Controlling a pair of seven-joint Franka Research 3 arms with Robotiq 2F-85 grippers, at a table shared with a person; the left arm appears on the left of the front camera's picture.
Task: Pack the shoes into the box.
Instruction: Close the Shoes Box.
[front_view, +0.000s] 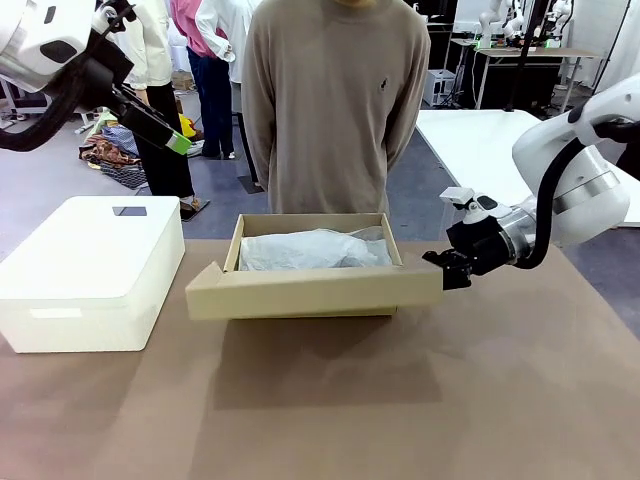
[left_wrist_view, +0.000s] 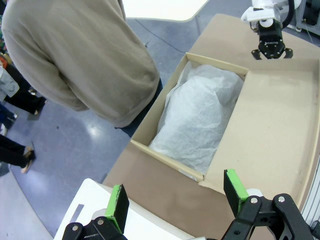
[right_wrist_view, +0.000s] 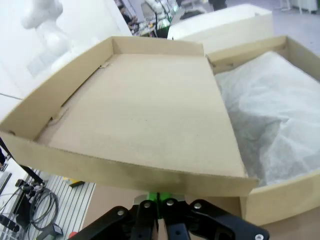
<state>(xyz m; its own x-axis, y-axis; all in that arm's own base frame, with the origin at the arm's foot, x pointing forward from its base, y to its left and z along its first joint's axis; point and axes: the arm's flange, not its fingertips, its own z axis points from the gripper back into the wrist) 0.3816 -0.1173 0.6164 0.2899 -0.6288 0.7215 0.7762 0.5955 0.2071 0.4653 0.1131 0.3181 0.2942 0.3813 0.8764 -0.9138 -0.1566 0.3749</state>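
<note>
The box (front_view: 312, 217) sits mid table (front_view: 420, 400) w/ paper (front_view: 315, 250) in it. Its lid (front_view: 315, 292) stands along the near side. The other box (front_view: 90, 270) is just left. A person (front_view: 335, 100) stands behind. Right gripper (front_view: 440, 268) is at the lid's right end & left gripper (front_view: 180, 143) is up high, far left

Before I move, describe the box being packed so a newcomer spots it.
On the brown table, look straight before the standing person. The tan cardboard shoebox there holds white tissue paper, lid flap open; its neighbour is a bigger white box.
</note>
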